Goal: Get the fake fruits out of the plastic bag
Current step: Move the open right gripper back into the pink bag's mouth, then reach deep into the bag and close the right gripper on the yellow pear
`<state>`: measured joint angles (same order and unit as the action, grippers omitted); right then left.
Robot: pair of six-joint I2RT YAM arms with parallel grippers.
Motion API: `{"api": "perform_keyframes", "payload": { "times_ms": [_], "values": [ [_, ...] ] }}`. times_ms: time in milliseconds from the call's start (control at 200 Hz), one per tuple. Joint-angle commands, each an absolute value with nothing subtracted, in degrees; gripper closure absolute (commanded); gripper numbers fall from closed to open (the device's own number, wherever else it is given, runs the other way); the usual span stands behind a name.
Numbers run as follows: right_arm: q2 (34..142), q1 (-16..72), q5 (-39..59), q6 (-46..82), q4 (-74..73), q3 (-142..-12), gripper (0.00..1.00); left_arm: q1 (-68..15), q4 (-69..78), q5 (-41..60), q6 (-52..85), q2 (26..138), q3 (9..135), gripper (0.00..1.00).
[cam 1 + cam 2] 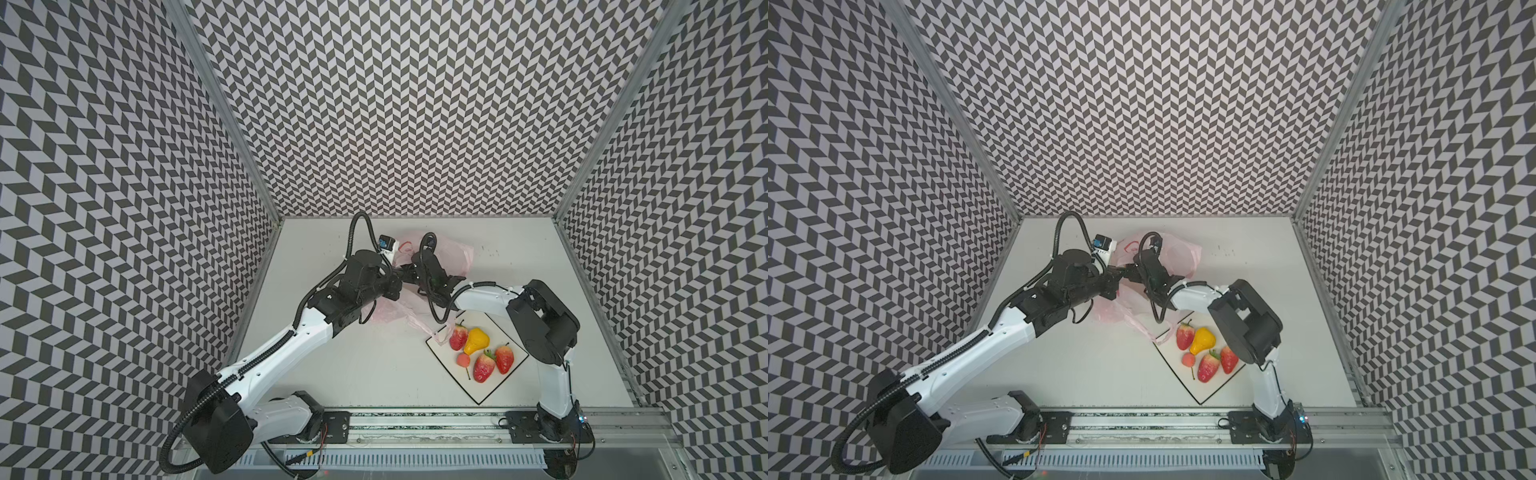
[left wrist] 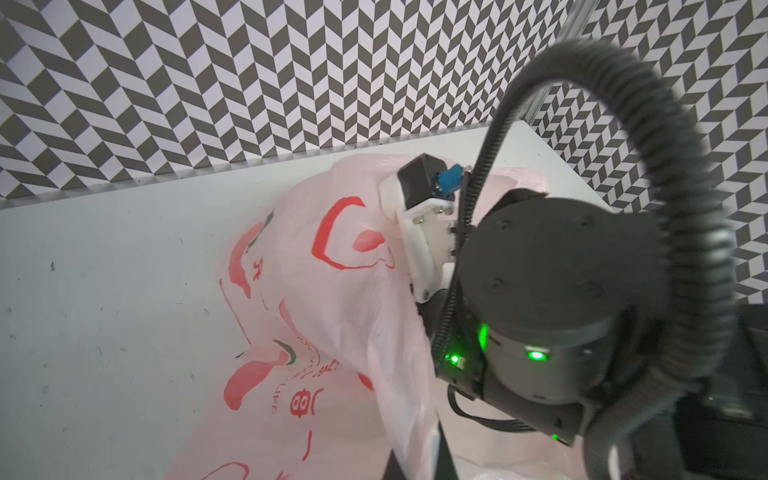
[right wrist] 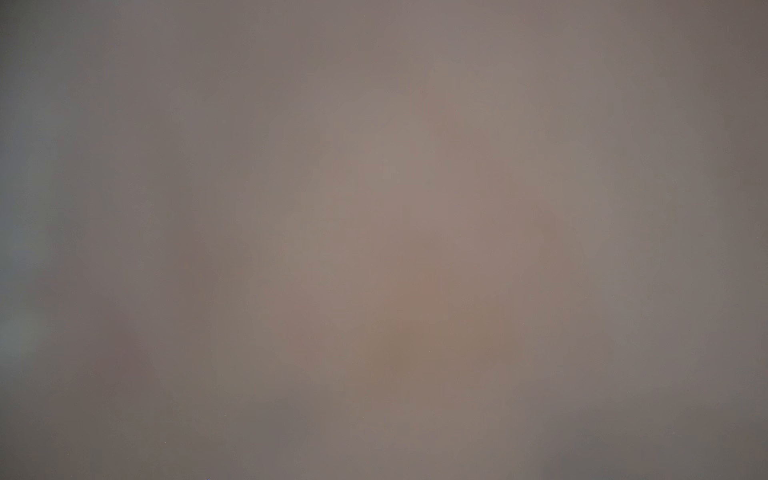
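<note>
Far centre of the surface (image 1: 332, 374): the plastic bag (image 1: 455, 257), pale pink and crumpled, with both arms meeting over its near-left side. One loop handle (image 1: 419, 326) trails near-right to the corner of the white board (image 1: 478, 388). On that board, out of the bag: three strawberries (image 1: 458, 337), a yellow pear (image 1: 476, 340) and a small cherry (image 1: 463, 359), close together.

Left gripper (image 1: 394, 291): fingers pressed together. In the left wrist view the bag (image 2: 332, 311) tents up toward them, so I judge they pinch its rim and hold the mouth up.

Right gripper (image 1: 406, 273): pushed in at the mouth, fingers hidden by film and by its own wrist. Cannot tell whether they are spread or closed. The right wrist view is a brown-pink blur with a faint warmer patch low in the middle, nothing nameable.

Step in hand, as I read it: search the bag for any fruit left inside. To do it well:
- Hold the left pinch high and steady, so the mouth is a tent and not a fold.
- Go in low along the surface with the right fingers wide.
- Close only on something firm, never on film.
- Take glossy fruit across the belly, since it will likely squirt from a shallow nip.
- Withdraw along the entry line, or the thin film may drag and the handle sweep the fruit on the board.
</note>
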<state>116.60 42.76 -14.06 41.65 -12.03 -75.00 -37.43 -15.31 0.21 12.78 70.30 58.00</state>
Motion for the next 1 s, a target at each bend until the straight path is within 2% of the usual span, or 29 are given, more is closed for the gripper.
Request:
{"api": "perform_keyframes", "payload": {
  "times_ms": [0, 220, 496, 631, 826, 997],
  "values": [
    [119.35, 42.65, -13.2, 41.97, -18.01, -77.57, 0.14, -38.61, -17.08, 1.57, 10.8, 71.44, 60.87, 1.0],
    [122.46, 42.5, -10.94, 43.06, -22.44, -77.75, 0.1, -40.92, -18.75, 2.41, 8.39, 73.87, 66.6, 1.0],
    [119.62, 40.62, -10.61, 44.52, -25.37, -73.8, 0.07, -49.59, -24.75, 2.85, 0.98, 76.76, 74.75, 1.0],
    [119.34, 40.07, -11.88, 44.71, -23.74, -72.54, 0.08, -49.97, -24.59, 4.39, 0.53, 75.78, 72.37, 1.0],
    [119.55, 39.48, -12.4, 46.01, -19.51, -71.88, 0.18, -47.54, -22.09, 0.34, 3.15, 71.86, 63.7, 1.0],
    [117.5, 39.29, -9.04, 41.53, -16.73, -71.63, 0.16, -43.37, -21.89, -0.5, 6.67, 67.86, 56.22, 1.0]
  ]
}}
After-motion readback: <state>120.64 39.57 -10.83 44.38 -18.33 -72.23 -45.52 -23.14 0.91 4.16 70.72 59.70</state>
